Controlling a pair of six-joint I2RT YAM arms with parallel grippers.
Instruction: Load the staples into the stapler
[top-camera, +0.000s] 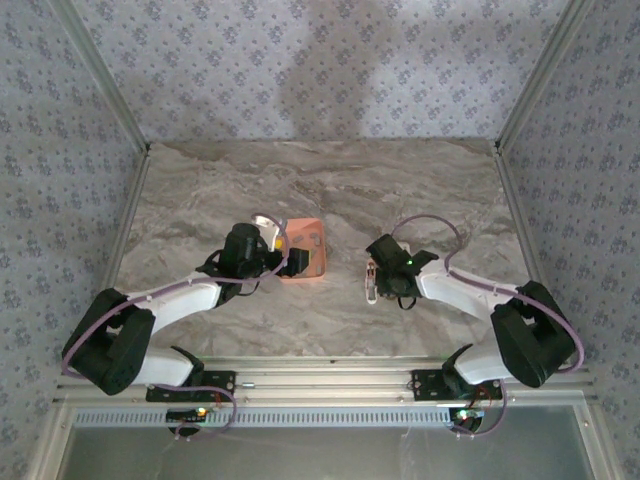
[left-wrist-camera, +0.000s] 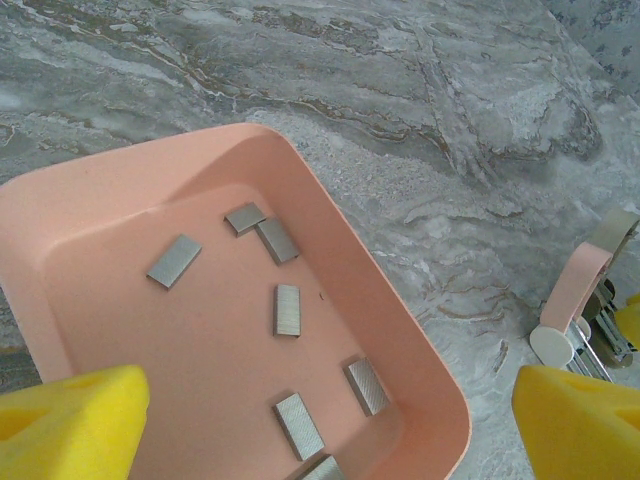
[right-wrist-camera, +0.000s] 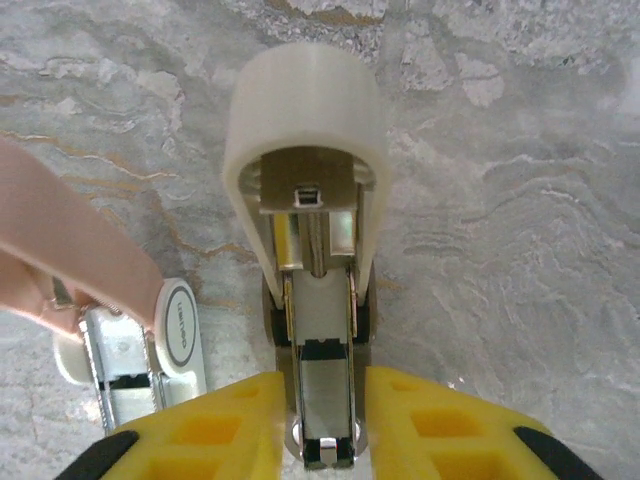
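Observation:
Several grey staples (left-wrist-camera: 287, 309) lie loose in the salmon tray (left-wrist-camera: 400, 320). My left gripper (left-wrist-camera: 325, 425) hangs open over the tray's near part with nothing between its fingers; from above it (top-camera: 293, 258) sits at the tray (top-camera: 303, 272). The pink-and-white stapler (right-wrist-camera: 175, 335) lies hinged open on the table, also seen past the tray (left-wrist-camera: 572, 290). Beside it a cream-white stapler (right-wrist-camera: 305, 130) has its cover tipped up and its metal channel bare. My right gripper (right-wrist-camera: 325, 420) straddles that channel closely; thin slivers show at each side, so contact is unclear.
The marble tabletop (top-camera: 330, 190) stretches back to patterned walls with metal corner posts. The two staplers (top-camera: 371, 283) sit just right of the tray, with a narrow strip of table between them.

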